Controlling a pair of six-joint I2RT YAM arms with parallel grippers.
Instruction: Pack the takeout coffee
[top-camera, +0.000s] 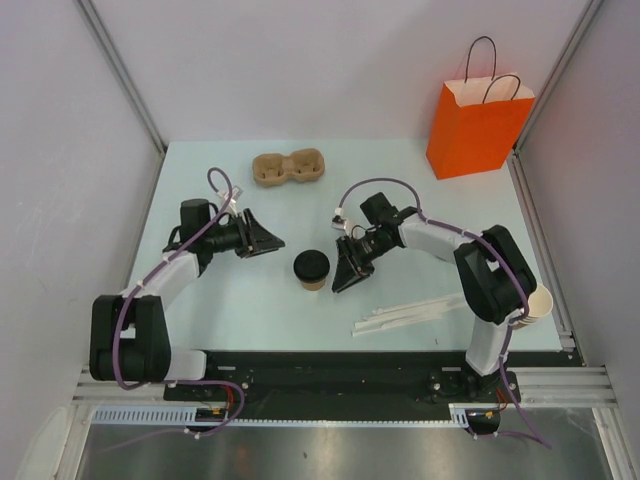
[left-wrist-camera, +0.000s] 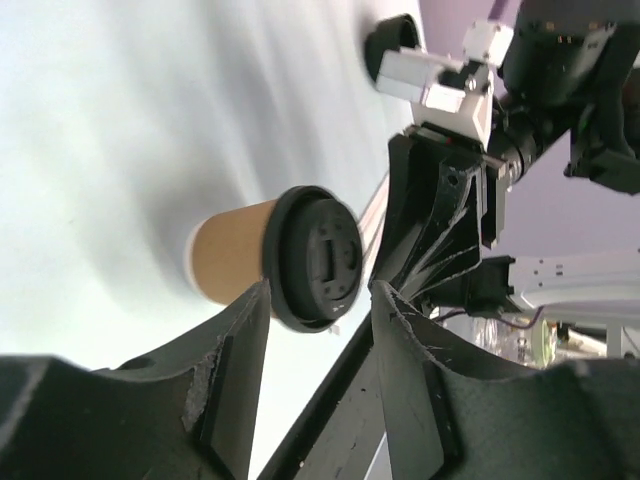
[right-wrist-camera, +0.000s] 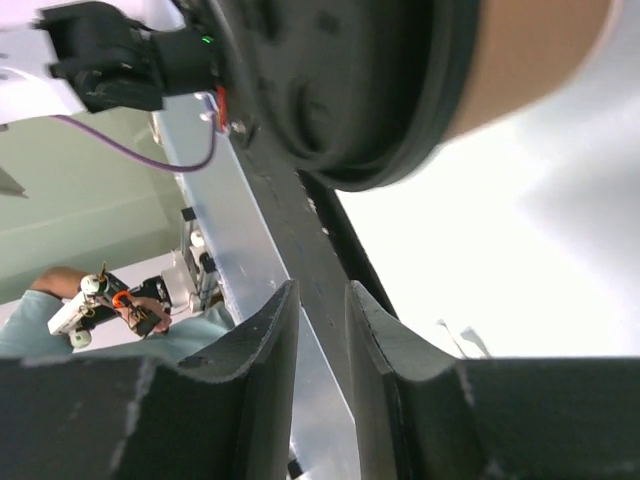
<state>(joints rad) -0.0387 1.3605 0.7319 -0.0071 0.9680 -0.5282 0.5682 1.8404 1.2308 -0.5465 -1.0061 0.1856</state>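
Bolted side by side onto one long black base plate (top-camera: 330, 366). Nearest that plate, shows bulky matte-black joint housings on both the left arm (top-camera: 128, 335) and the right arm (top-camera: 487, 275); farther from it, slimmer white link shells (top-camera: 168, 277). Carries thin purple cables (top-camera: 121, 340) from the plate's ends up along each arm, looping loose near the wrists. Ends, farthest from the plate, in the left gripper (top-camera: 278, 243) and the right gripper (top-camera: 338, 283), both all black. Wears wedge-shaped fingers (left-wrist-camera: 235, 370) of rough, layered plastic, scuffed whitish along the edges. Behind the right pair, toward the plate, bears a white connector block (left-wrist-camera: 440, 85) and small screw heads (left-wrist-camera: 453, 177) sunk in the black palm.
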